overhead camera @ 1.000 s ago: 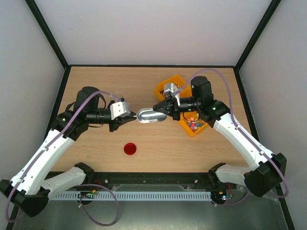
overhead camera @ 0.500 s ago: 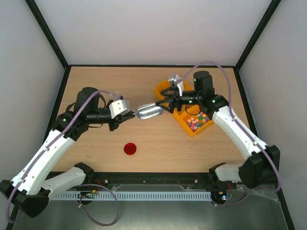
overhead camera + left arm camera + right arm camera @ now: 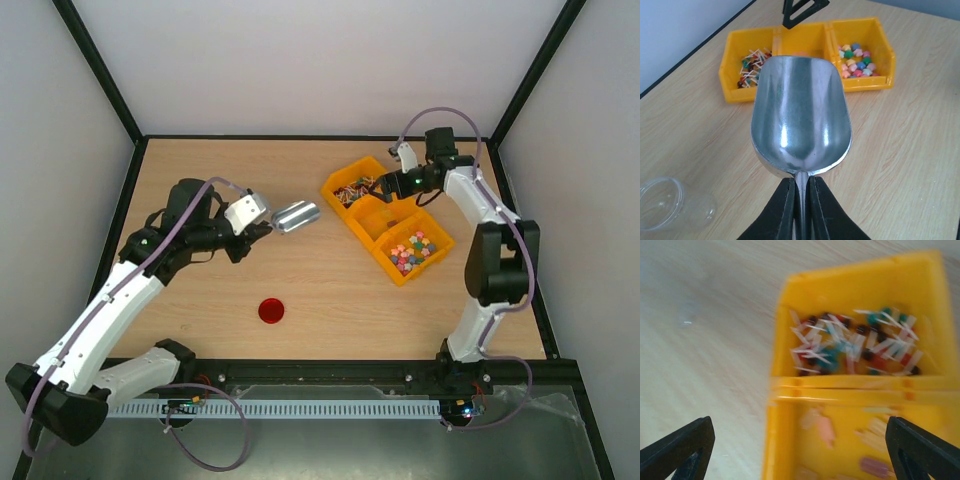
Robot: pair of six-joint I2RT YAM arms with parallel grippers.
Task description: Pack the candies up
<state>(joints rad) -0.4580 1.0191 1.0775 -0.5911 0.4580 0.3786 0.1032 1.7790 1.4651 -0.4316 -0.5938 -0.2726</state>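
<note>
A shiny metal scoop (image 3: 296, 216) (image 3: 800, 115) hangs above the table, empty, with my left gripper (image 3: 268, 226) (image 3: 801, 182) shut on its thin handle. The scoop's mouth points toward a row of yellow bins (image 3: 352, 167). The candies (image 3: 412, 250) (image 3: 856, 60), small pastel sweets, fill the bin at the near right end. My right gripper (image 3: 383, 184) (image 3: 800, 425) hovers open over the far bins with nothing between its fingers. Its view is blurred.
The far bin holds lollipops (image 3: 752, 65) (image 3: 855, 345) and the middle bin holds a few wrapped sweets (image 3: 825, 430). A red lid (image 3: 270, 310) lies on the table near the front. A clear jar (image 3: 670, 205) stands upright below the scoop's left.
My right gripper let go of the scoop's bowl, opened wide and drew back over the yellow bins. My left gripper closed on the handle and carried the scoop slightly left and back.
</note>
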